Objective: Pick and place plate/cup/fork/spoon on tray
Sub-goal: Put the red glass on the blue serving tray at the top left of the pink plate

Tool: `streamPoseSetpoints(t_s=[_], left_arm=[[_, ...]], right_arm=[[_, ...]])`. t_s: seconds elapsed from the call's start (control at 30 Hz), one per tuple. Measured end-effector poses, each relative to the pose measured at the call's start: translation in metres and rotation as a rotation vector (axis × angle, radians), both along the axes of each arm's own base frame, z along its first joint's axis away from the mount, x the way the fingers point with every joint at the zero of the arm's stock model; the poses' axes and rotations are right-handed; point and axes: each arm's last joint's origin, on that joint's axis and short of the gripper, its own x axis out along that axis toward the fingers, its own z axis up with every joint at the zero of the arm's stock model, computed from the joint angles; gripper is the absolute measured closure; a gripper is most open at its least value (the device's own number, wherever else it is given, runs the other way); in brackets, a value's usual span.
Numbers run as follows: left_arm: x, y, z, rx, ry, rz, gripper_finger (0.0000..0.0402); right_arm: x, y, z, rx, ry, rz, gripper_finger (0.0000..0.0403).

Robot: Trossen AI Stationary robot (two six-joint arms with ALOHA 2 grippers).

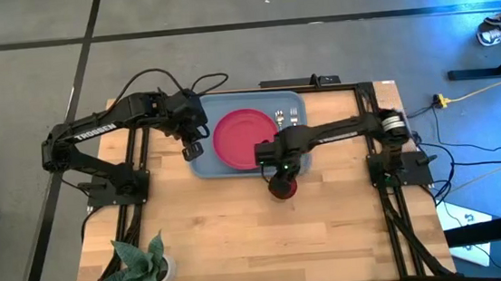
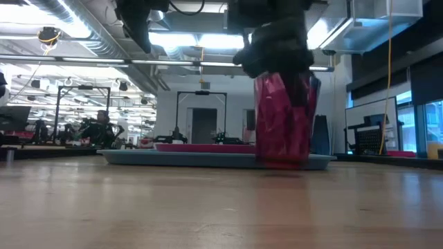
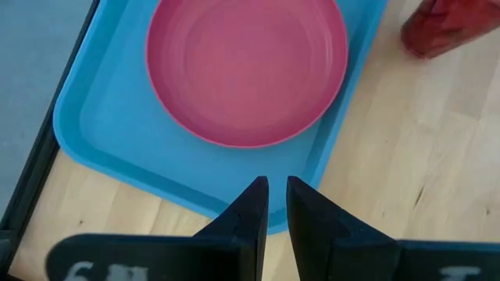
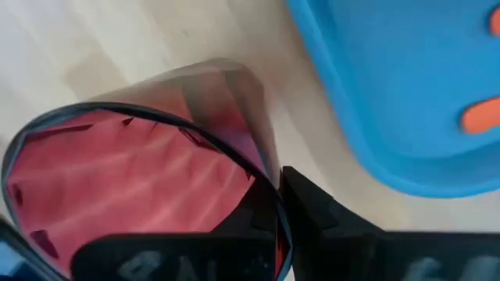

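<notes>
The light-blue tray (image 1: 205,165) lies at the table's far middle. The pinkish-red plate (image 1: 237,137) rests flat on it and also shows in the left wrist view (image 3: 246,66). Two small utensils (image 1: 286,116) lie on the tray's far right part; I cannot tell fork from spoon. My right gripper (image 1: 278,168) is shut on the dark-red cup (image 1: 283,189), just near the tray's near edge. My left gripper (image 3: 277,204) hangs slightly open and empty over the tray's left rim (image 3: 168,191). My right gripper holds the cup by its wall at the rim (image 4: 269,183), one finger inside the cup and one outside. The fingers come from above, pointing down. The cup (image 2: 285,117) stands nearly upright below them, its base at or just above the table; I cannot tell which.
A white pot with a green plant (image 1: 148,263) stands at the table's near left corner. Bare wood lies near and to the right of the cup. Orange utensil handles (image 4: 480,117) show on the tray in the right wrist view.
</notes>
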Motion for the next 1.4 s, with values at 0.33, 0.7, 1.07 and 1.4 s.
streamPoseSetpoints(t_s=[0.33, 0.7, 1.07, 1.4], left_arm=[[0.000, 0.000, 0.000, -0.001, 0.000, 0.001, 0.0360], [0.000, 0.000, 0.000, 0.005, 0.001, 0.010, 0.0360], [0.000, 0.000, 0.000, 0.015, 0.005, -0.008, 0.0360], [0.001, 0.000, 0.001, 0.120, 0.028, -0.235, 0.0360]], right_arm=[[0.020, -0.008, -0.016, 0.087, 0.031, 0.128, 0.0394], [0.021, -0.012, -0.018, 0.081, 0.020, 0.137, 0.0335], [0.027, -0.012, 0.029, 0.081, -0.021, 0.137, 0.0328], [0.021, -0.014, 0.116, -0.018, -0.143, 0.136, 0.0327]])
